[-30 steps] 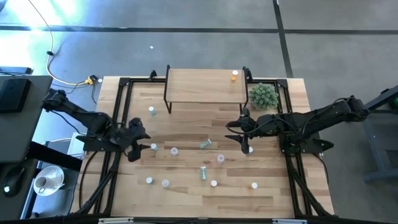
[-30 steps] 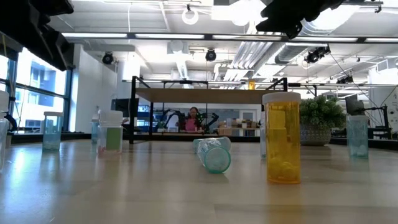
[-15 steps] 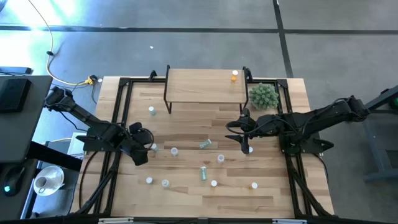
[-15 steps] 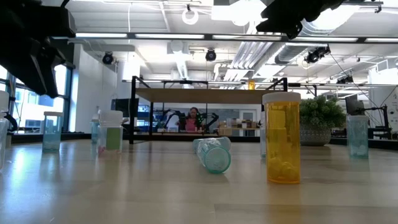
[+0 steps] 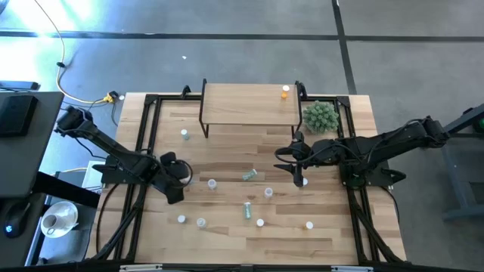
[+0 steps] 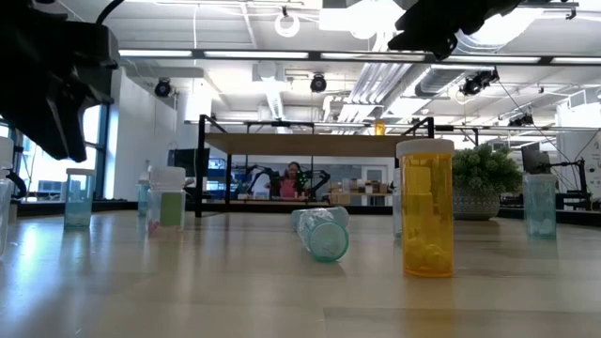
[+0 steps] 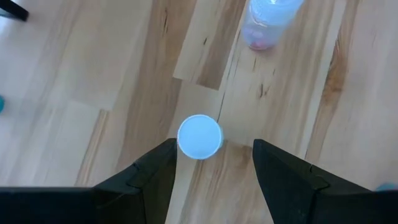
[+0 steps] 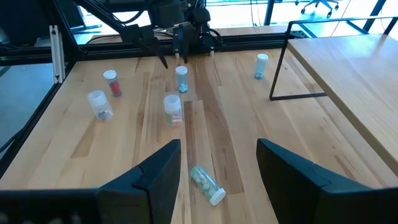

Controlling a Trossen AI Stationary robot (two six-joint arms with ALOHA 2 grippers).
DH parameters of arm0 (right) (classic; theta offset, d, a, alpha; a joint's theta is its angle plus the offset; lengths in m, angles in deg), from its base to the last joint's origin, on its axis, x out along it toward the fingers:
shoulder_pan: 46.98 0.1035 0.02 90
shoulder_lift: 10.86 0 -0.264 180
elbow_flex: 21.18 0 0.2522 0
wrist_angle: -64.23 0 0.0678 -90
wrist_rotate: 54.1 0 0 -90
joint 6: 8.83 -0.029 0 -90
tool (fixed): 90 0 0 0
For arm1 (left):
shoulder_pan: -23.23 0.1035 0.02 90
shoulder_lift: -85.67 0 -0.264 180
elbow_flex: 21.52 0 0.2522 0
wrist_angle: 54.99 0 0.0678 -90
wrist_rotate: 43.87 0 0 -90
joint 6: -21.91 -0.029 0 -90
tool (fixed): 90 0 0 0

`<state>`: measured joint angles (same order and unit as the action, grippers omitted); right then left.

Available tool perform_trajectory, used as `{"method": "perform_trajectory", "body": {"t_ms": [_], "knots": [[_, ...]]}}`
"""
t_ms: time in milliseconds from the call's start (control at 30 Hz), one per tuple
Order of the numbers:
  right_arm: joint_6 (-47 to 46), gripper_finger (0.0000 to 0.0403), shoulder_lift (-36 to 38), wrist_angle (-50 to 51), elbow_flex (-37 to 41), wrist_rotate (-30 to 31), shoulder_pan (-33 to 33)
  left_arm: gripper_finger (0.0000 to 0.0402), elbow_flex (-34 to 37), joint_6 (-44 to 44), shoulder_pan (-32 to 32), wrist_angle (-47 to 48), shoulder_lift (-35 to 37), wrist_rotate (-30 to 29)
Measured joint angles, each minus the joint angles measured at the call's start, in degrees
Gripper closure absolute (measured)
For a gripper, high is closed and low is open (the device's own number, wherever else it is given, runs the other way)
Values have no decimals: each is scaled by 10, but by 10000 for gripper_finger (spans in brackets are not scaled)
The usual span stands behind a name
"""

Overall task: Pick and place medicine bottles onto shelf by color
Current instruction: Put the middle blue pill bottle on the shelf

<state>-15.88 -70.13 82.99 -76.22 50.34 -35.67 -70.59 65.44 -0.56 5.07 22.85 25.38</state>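
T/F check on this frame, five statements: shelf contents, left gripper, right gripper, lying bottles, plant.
1. One orange bottle stands on the shelf. True.
2. The left gripper is shut on a bottle. False: open, fingers either side of a white-capped bottle, not touching.
3. The right gripper holds nothing. True.
4. Every bottle on the table stands upright. False: a green bottle lies on its side.
5. The plant ball sits on the shelf. False: it is on the table beside the shelf.

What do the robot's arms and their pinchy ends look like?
Both arms are dark, nearly black, thin and jointed, mounted on black frames. The left tool and the right tool each end in two dark, chunky, wedge-shaped fingers. No markings show.
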Motion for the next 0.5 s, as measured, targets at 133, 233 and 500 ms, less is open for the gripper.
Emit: {"method": "perform_trajectory", "body": {"t_ms": [133, 233, 500], "knots": [[0, 201, 0, 1, 0, 0, 0, 202, 0, 14, 2, 1, -22, -12], [0, 201, 0, 2, 0, 0, 0, 202, 0, 17, 2, -2, -36, -18], [0, 201, 0, 3, 0, 0, 0, 202, 0, 29, 2, -18, -61, -25]]}}
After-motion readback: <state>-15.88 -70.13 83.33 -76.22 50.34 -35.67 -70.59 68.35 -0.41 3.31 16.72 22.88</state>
